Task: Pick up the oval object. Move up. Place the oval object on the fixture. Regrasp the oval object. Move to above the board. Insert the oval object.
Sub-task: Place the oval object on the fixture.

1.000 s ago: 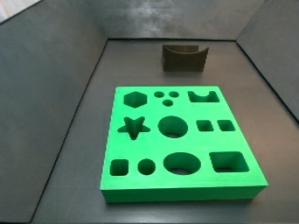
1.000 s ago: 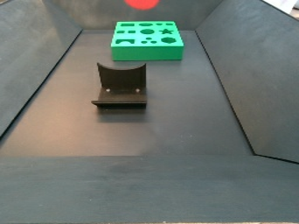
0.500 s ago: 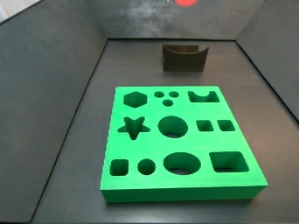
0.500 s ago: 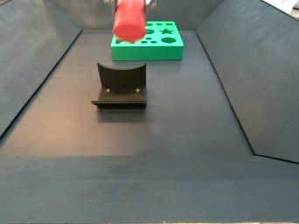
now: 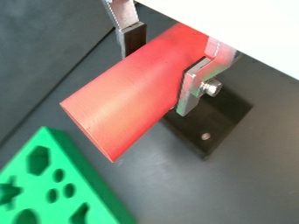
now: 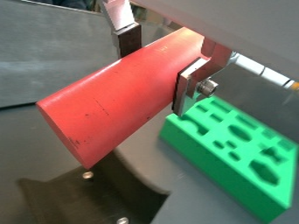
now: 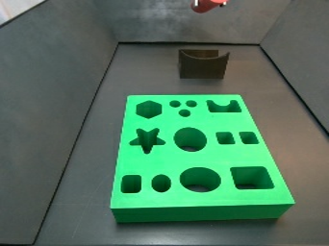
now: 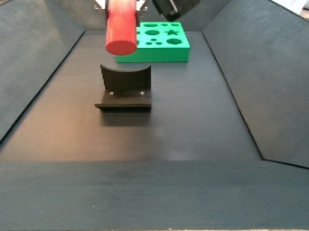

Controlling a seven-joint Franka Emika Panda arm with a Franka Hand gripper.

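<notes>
The green board (image 7: 197, 159) lies flat on the dark floor, with the fixture (image 8: 123, 88) well apart from it. Above the fixture, the gripper (image 5: 166, 59) clamps the red oval object (image 5: 138, 88) between its fingers (image 5: 197, 85), the peg jutting beyond them.
</notes>
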